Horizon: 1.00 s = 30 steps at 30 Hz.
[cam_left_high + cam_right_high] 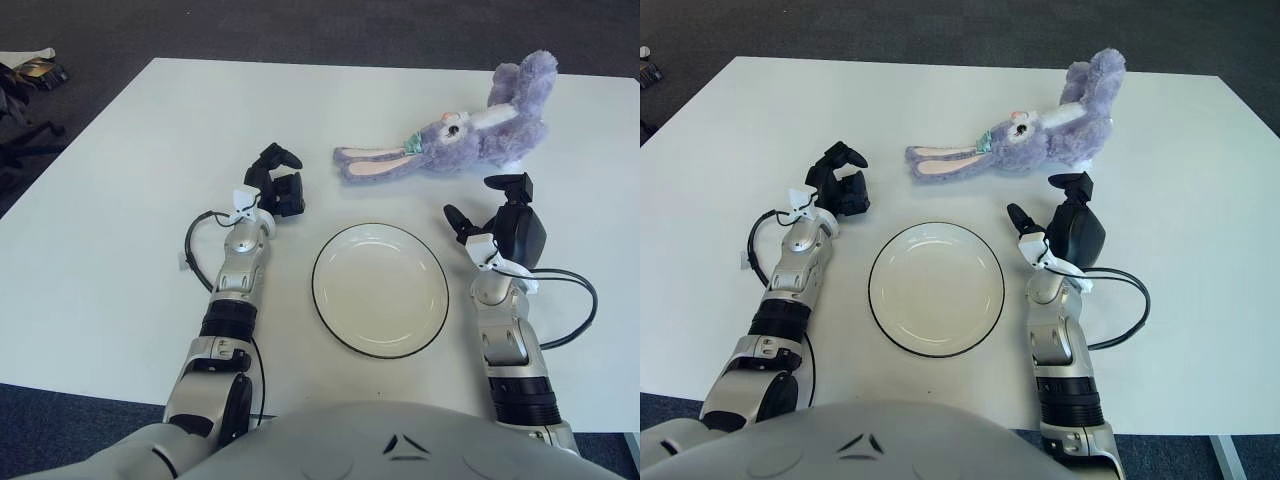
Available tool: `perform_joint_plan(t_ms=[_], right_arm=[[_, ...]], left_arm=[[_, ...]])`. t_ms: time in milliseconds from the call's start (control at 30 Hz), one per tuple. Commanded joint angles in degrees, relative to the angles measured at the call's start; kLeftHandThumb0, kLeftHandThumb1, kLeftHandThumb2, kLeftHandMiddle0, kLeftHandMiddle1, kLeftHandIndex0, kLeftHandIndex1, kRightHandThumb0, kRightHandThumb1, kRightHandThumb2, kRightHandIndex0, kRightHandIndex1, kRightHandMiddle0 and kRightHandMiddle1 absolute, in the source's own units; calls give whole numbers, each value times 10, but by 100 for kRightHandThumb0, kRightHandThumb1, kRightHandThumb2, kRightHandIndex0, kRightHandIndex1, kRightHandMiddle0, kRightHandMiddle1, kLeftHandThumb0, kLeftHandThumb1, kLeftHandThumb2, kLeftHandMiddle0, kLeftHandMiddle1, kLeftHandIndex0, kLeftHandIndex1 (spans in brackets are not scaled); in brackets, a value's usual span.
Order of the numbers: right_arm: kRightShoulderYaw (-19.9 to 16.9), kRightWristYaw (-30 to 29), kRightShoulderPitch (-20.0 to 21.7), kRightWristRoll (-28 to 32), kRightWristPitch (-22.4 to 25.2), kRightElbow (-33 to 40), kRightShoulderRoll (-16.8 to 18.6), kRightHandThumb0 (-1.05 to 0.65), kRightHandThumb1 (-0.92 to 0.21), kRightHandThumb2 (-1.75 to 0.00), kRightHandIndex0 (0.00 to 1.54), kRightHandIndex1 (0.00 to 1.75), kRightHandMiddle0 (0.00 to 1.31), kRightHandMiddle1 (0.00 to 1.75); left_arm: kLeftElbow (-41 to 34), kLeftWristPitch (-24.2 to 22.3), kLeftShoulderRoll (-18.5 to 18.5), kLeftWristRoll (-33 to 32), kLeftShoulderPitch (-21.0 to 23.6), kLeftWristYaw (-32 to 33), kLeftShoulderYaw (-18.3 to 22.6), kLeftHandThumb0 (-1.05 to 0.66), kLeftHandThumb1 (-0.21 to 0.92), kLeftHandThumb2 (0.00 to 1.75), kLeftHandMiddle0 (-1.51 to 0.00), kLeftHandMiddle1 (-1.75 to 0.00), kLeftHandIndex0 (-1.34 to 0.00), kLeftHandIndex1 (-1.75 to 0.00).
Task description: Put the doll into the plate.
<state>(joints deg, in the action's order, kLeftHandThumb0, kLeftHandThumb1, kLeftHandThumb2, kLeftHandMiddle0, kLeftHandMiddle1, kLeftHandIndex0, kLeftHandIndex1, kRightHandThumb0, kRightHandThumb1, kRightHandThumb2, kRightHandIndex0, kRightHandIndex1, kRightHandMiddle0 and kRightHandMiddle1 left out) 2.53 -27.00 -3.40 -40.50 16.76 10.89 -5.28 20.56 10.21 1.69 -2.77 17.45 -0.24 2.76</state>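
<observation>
A purple plush rabbit doll (470, 135) lies on its side at the far right of the white table, its long ears stretched left. A white plate with a dark rim (332, 315) sits empty at the near middle. My right hand (490, 205) is open just right of the plate, a little short of the doll and not touching it. My left hand (275, 180) shows left of the plate, fingers closed and holding nothing. The same scene shows in the right eye view, with the doll (1040, 140) and plate (886, 312).
The white table (110, 230) spans the view, with dark floor beyond its far edge. Cables loop beside both wrists (585, 300). Some dark items lie on the floor at the far left (25, 80).
</observation>
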Motion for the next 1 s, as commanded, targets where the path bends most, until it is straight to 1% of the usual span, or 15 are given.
perform_joint_plan(t_ms=[0, 133, 333, 467, 600, 800, 967], right_arm=[[5, -1, -13, -16, 5, -3, -5, -70, -47, -75, 14, 66, 0, 96], [8, -10, -14, -25, -1, -2, -8, -68, -45, -77, 13, 57, 0, 89], [10, -22, -13, -33, -9, -3, -12, -66, -43, -79, 14, 49, 0, 83], [11, -48, -5, -45, -26, 0, -18, -63, -41, -81, 17, 51, 0, 84], [14, -49, -5, -61, -25, 18, -20, -62, -40, -83, 20, 55, 0, 88], [15, -44, -6, -77, -22, 28, -19, -52, -30, -93, 21, 58, 0, 91], [18, -31, -5, -95, -15, 41, -25, -38, -20, -105, 20, 51, 0, 88]], left_arm=[[24, -12, 3, 2, -34, 3, -1, -48, 29, 134, -120, -175, -62, -175], [25, -11, 3, 3, -34, 4, -1, -48, 29, 134, -120, -175, -63, -175], [25, -11, 3, 4, -34, 3, -2, -48, 29, 135, -120, -175, -63, -175], [25, -17, 2, 5, -34, 4, -2, -48, 29, 135, -121, -175, -63, -175], [22, -21, 2, 6, -34, 6, -3, -48, 29, 135, -121, -175, -63, -175], [21, -18, 2, 5, -35, 3, -3, -48, 29, 135, -121, -175, -63, -175], [22, -19, 2, 6, -35, 4, -3, -48, 29, 135, -121, -175, -63, -175]])
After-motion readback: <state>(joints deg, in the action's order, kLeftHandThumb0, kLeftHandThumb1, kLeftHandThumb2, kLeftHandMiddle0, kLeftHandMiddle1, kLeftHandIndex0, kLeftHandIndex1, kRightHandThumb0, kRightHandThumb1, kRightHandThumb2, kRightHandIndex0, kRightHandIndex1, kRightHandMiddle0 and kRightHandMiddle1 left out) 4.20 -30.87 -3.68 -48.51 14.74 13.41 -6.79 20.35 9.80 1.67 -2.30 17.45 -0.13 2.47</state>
